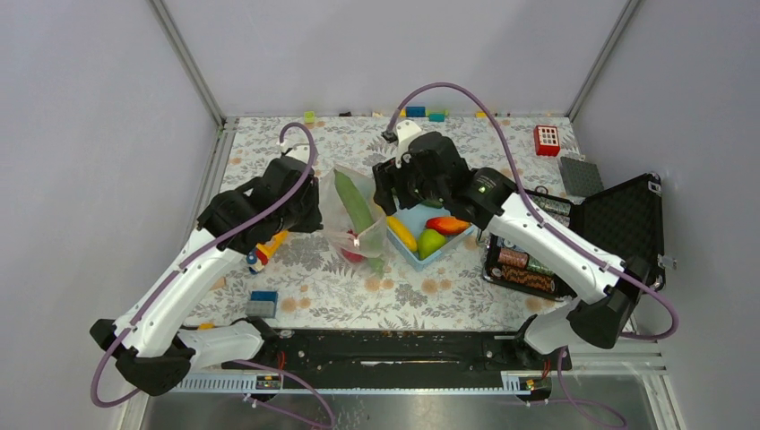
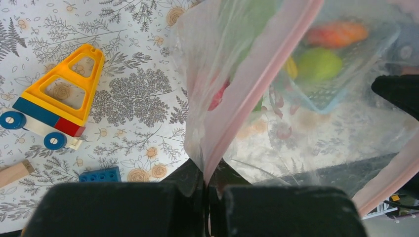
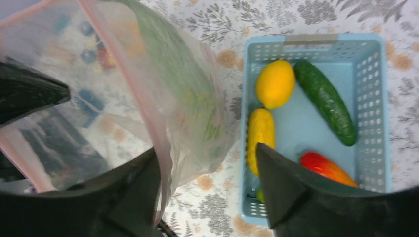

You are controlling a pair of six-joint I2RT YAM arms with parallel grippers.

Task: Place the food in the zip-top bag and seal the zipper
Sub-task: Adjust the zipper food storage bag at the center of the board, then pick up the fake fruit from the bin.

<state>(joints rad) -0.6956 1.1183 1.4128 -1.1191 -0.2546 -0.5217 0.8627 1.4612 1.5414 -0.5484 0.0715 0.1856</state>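
The clear zip-top bag (image 1: pixel 357 215) stands open beside the light blue basket (image 1: pixel 459 240). It holds a long green pod (image 1: pixel 356 204) and a red fruit (image 1: pixel 351 255). My left gripper (image 1: pixel 312 215) is shut on the bag's pink zipper strip (image 2: pixel 257 79), seen in the left wrist view (image 2: pixel 206 181). My right gripper (image 3: pixel 207 182) is open, straddling the bag's other edge (image 3: pixel 148 118) and the basket's wall. The strip lies against its left finger (image 3: pixel 129 195). The basket (image 3: pixel 375 74) holds a lemon (image 3: pixel 275 83), a cucumber (image 3: pixel 326 101), a banana (image 3: pixel 260 132) and a red-orange fruit (image 3: pixel 326 168); a green fruit (image 1: pixel 430 242) shows from above.
A yellow toy vehicle (image 2: pixel 59 96), a blue block (image 2: pixel 99 175) and a wooden block (image 2: pixel 12 173) lie left of the bag. An open black case (image 1: pixel 618 224) with batteries stands at the right. A red block (image 1: pixel 547 139), a grey plate (image 1: pixel 581 176) and small blocks lie at the back.
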